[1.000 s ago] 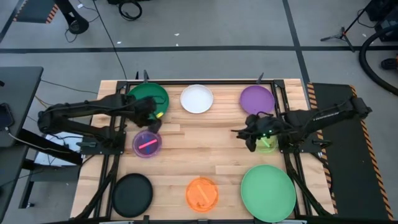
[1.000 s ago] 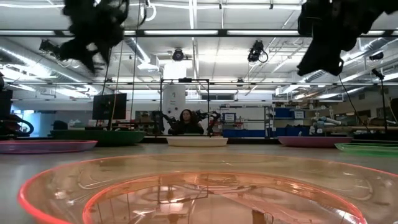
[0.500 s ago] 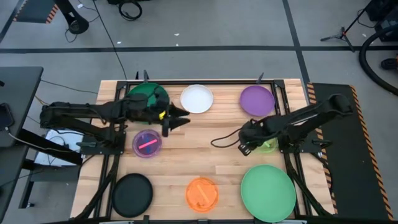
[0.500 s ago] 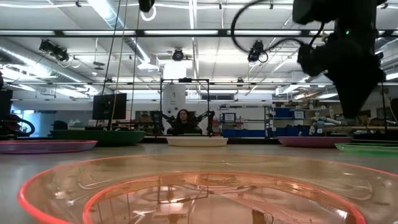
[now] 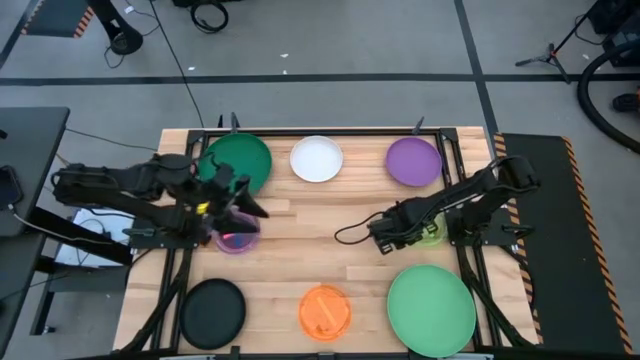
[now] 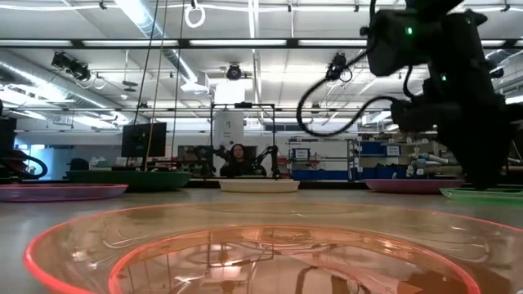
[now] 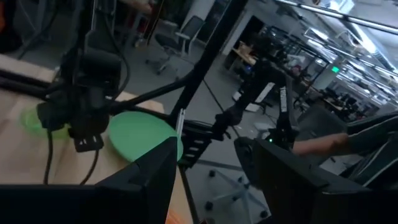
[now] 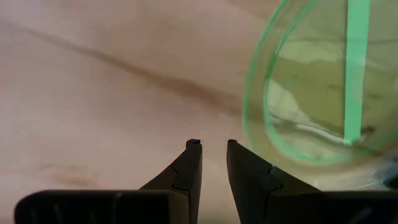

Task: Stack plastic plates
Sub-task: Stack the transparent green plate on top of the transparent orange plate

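Several round plates lie flat and apart on the wooden table: dark green (image 5: 240,160), white (image 5: 316,158), purple (image 5: 413,160), black (image 5: 213,312), orange (image 5: 325,311), large light green (image 5: 431,310), small pink (image 5: 237,237) and small lime (image 5: 431,232). My left gripper (image 5: 252,208) hovers over the pink plate's far edge. It is open and tipped level, pointing toward the table's right. My right gripper (image 8: 213,149) points down at bare wood just left of the lime plate (image 8: 311,106). A narrow gap shows between its fingers, and it touches nothing.
In the low view the orange plate (image 6: 253,253) fills the foreground, with my right arm (image 6: 445,90) coming down at the right. Black frame rails (image 5: 180,250) run along the table's left and right sides. Bare wood (image 5: 320,225) lies between the two grippers. A person sits far behind the table (image 6: 243,157).
My left gripper reached toward the table's right, then drew back left and nearer, over the pink plate. My right gripper moved down and toward the near edge, to the wood beside the lime plate. No plate has moved.
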